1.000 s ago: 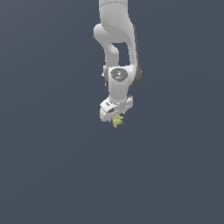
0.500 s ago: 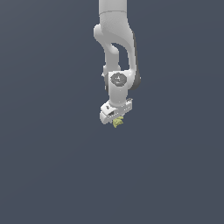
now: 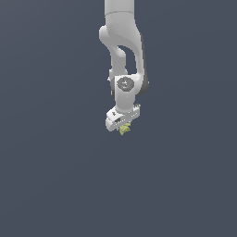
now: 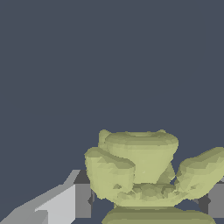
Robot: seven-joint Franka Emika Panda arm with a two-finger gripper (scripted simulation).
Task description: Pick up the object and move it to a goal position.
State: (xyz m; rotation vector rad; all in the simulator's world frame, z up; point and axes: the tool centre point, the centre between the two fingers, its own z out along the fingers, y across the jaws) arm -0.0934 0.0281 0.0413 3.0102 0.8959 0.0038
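Object (image 3: pixel 124 130) and gripper (image 3: pixel 123 127) sit together at the lower end of the white Panda arm (image 3: pixel 124 55), which comes down from the top edge of the exterior view against a plain dark slate-grey backdrop. In that view the object is a tiny yellow-green lump peeking out just under the white gripper body, touching it, and far smaller than it.

The wrist view shows the same object (image 4: pixel 140 168) much closer: a lumpy, irregular yellow-green shape with several rounded lobes (one broad lobe in the middle, a smaller one on either side, and another partly cut off by the frame edge). A grey finger (image 4: pixel 81 199) shows on one side of it and a second grey finger (image 4: pixel 215 200) on the other, each right against the lumpy surface, so the gripper is clamped on the object. Behind the object in the wrist view there is only the even dark grey background.
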